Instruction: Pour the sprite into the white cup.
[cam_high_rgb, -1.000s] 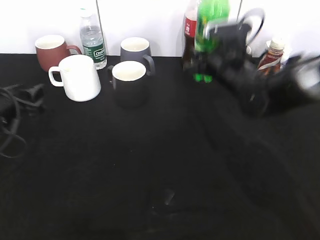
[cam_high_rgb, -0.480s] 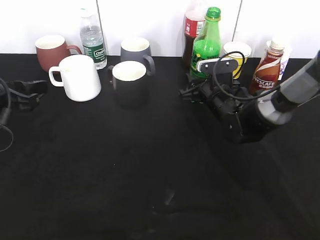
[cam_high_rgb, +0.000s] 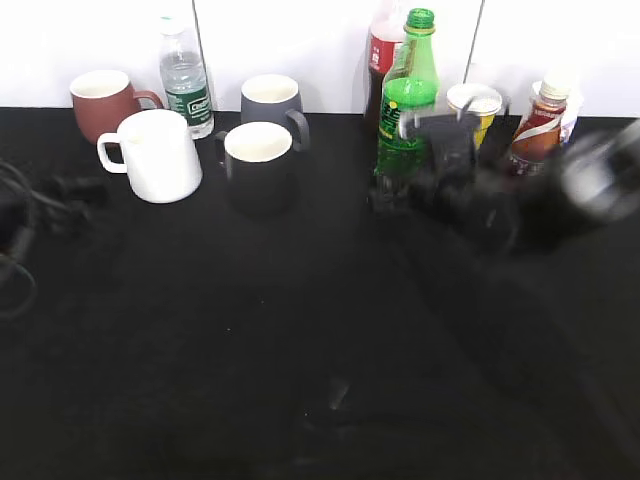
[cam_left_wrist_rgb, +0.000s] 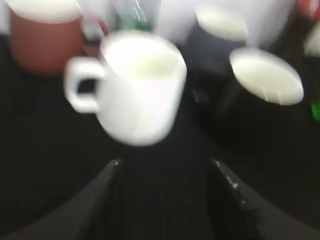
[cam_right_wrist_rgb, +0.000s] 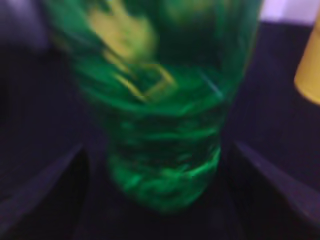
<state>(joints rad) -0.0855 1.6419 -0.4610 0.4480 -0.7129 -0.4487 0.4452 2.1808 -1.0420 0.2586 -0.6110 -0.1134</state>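
The sprite (cam_high_rgb: 406, 105), a tall green bottle with a green cap, stands upright at the back right. In the right wrist view it (cam_right_wrist_rgb: 165, 125) fills the space between my two fingers, with a gap on each side. My right gripper (cam_high_rgb: 400, 192) (cam_right_wrist_rgb: 157, 150) is open around the bottle's base and blurred. The white cup (cam_high_rgb: 155, 155) stands at the back left, handle to the left. My left gripper (cam_high_rgb: 72, 188) (cam_left_wrist_rgb: 165, 162) is open and empty, a short way in front of the white cup (cam_left_wrist_rgb: 140, 85).
A black mug (cam_high_rgb: 258, 165) stands right of the white cup. A grey mug (cam_high_rgb: 270, 100), a red-brown mug (cam_high_rgb: 100, 102) and a water bottle (cam_high_rgb: 185, 75) stand behind. A cola bottle (cam_high_rgb: 380, 55), yellow cup (cam_high_rgb: 476, 105) and brown coffee bottle (cam_high_rgb: 535, 125) crowd the sprite.
The right arm has kept moving around the sprite and is blurred again. The bottle now stands slightly further left. The left gripper has barely shifted.
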